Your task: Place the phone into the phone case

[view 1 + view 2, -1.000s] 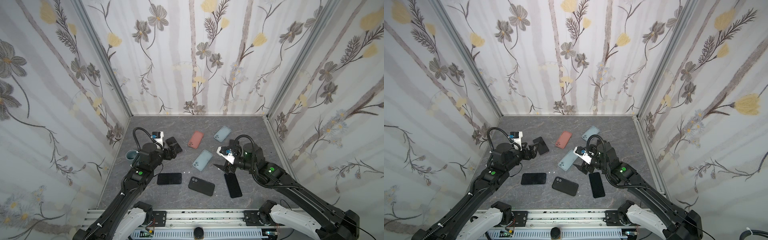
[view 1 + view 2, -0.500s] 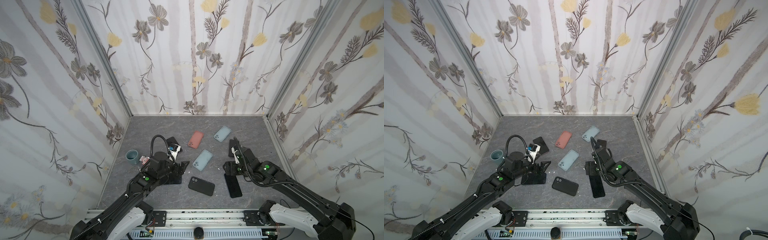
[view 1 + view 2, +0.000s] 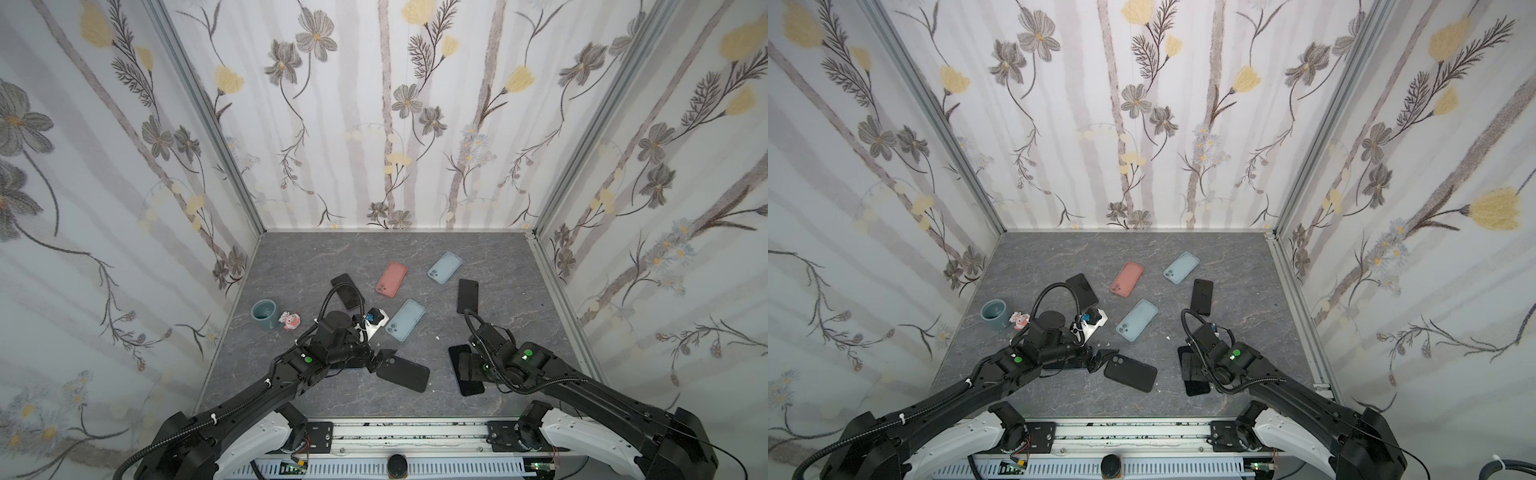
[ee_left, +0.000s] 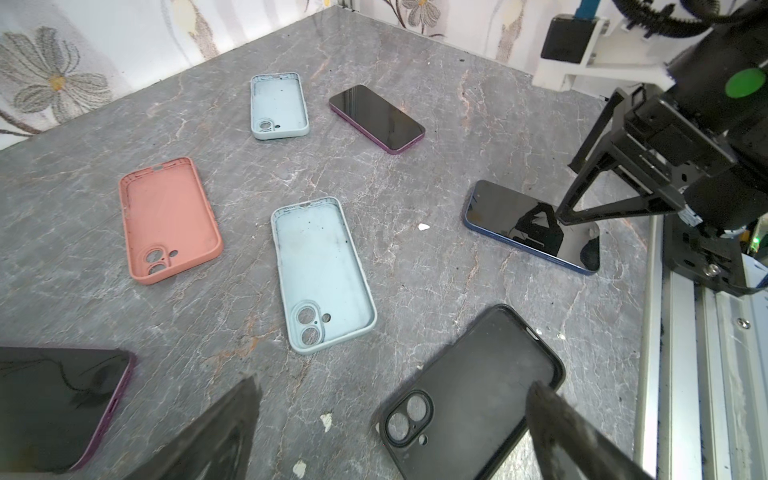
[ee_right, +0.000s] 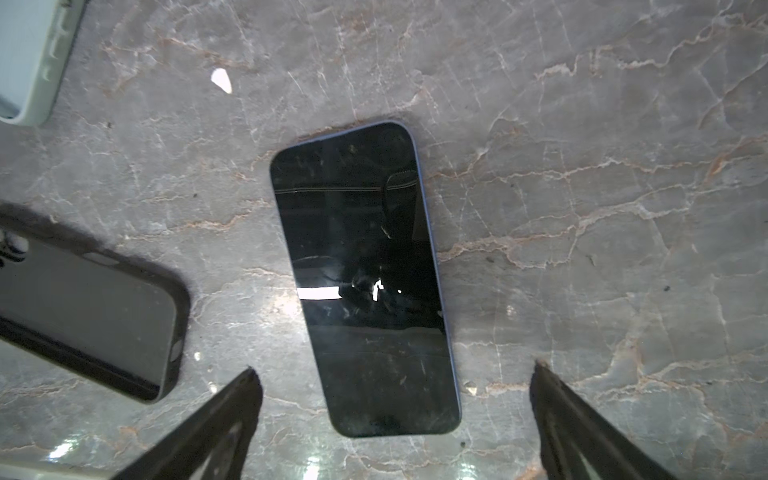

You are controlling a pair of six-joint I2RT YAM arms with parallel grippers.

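Grey marbled table [image 3: 374,249] fills the floor of a flower-papered booth. Near its front edge, on the right, lies the blue-edged phone [image 5: 365,282], flat and screen up. From the right wrist its long axis runs away from the right gripper [image 5: 395,370], tilted a little off the gripper's own line. Its near end sits between the two fingertips, one finger to each long side, and I can see neither touching it. Those jaws stand wide apart and hold nothing. To my eye the coming move turns on just that: closing would pinch the phone across its narrow width, and a small twist of the wrist would square the jaws to it first. The right arm is plainly the nearer one.

Just beside the phone, toward the middle of the table, lies the black case [image 4: 473,395], hollow side up as far as I can tell, its long axis slanting across the table. The left gripper [image 4: 395,384] hangs at its camera-hole end with jaws spread and empty. One finger overlaps the case's edge in the wrist view, but whether it touches I cannot say.

Counting outward:
- **Phones:** four in all – the blue-edged one, a purple-edged phone [image 4: 54,407] partly under the left arm, a right-hand phone [image 3: 467,296] and a back-left phone [image 3: 348,291].
- **Cases:** four – the black one, a pink case [image 3: 391,279], a near pale blue case [image 3: 405,320] and a far pale blue case [image 3: 444,268].
- **Left side:** one cup [image 3: 264,314] and, touching or just beside it, one little figurine [image 3: 289,321].
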